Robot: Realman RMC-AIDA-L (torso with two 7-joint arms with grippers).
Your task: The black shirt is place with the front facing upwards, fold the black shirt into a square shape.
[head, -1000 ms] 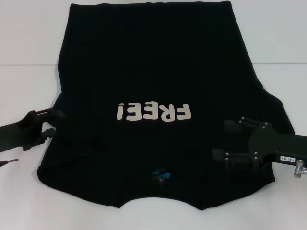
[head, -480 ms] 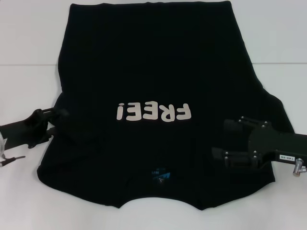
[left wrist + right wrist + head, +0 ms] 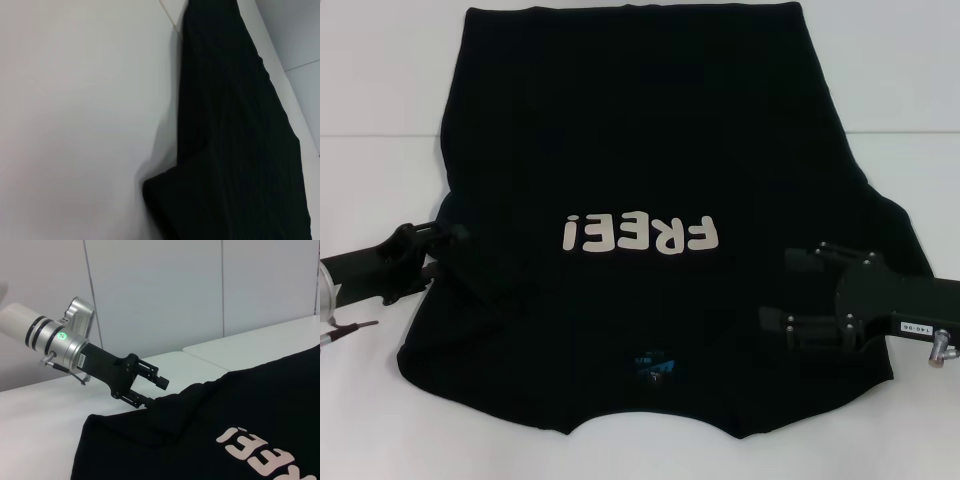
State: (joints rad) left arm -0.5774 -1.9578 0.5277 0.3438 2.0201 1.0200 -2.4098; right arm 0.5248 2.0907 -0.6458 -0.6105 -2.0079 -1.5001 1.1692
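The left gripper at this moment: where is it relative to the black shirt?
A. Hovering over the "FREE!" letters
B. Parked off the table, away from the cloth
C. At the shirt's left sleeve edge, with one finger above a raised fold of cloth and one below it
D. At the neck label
C: in the right wrist view the left gripper sits at the black shirt sleeve edge, cloth lifted between its fingers.
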